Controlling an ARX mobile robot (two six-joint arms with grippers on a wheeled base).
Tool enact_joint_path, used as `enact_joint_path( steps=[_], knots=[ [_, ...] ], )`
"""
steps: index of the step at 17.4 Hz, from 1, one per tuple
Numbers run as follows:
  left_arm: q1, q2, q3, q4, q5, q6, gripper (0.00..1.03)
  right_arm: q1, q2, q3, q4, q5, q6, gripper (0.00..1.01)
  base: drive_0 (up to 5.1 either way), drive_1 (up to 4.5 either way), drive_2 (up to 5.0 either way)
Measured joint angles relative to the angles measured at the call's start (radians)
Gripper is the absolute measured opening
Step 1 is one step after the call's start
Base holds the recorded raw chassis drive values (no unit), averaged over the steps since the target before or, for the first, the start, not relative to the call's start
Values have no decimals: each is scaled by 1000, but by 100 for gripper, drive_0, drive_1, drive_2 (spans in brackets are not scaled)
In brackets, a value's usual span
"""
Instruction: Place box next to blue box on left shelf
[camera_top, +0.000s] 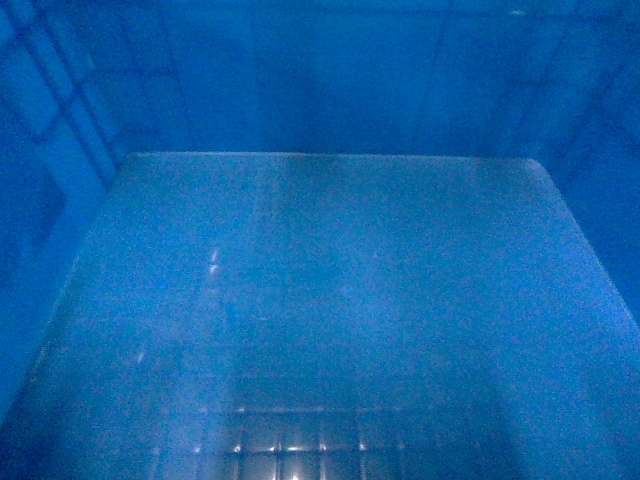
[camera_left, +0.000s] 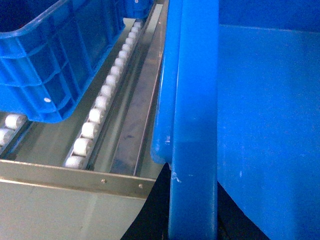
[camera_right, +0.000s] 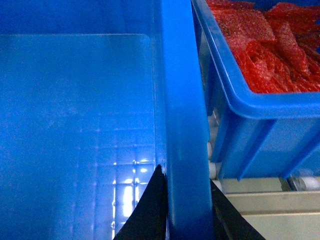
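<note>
Box (camera_top: 330, 300) floor fills the head view.
Left end effector (camera_left: 192, 210) clamps the box's left rim beside a roller shelf (camera_left: 95, 120) carrying another blue crate (camera_left: 55, 65); right end effector (camera_right: 187, 210) clamps its right rim, beside a bin (camera_right: 245, 125) of red bags (camera_right: 270, 45).

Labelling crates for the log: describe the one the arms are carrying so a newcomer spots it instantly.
Start at the metal roller shelf, where two blue crates sit. The carried crate is the large deep blue one between them, each gripper clamped over a side rim. It is empty with a glossy floor; the crate on its right holds red mesh bags, and the left crate rests on the rollers.
</note>
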Motion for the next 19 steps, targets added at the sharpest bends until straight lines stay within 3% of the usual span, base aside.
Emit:
enact_joint_path(
  steps=[10,19],
  knots=[
    [0,3,0,1,0,0,8,0,0,0,0,0,0,10,-7,417,-431],
    [0,5,0,0,0,0,8,0,5,0,0,1,0,10,0,0,0]
  ],
)
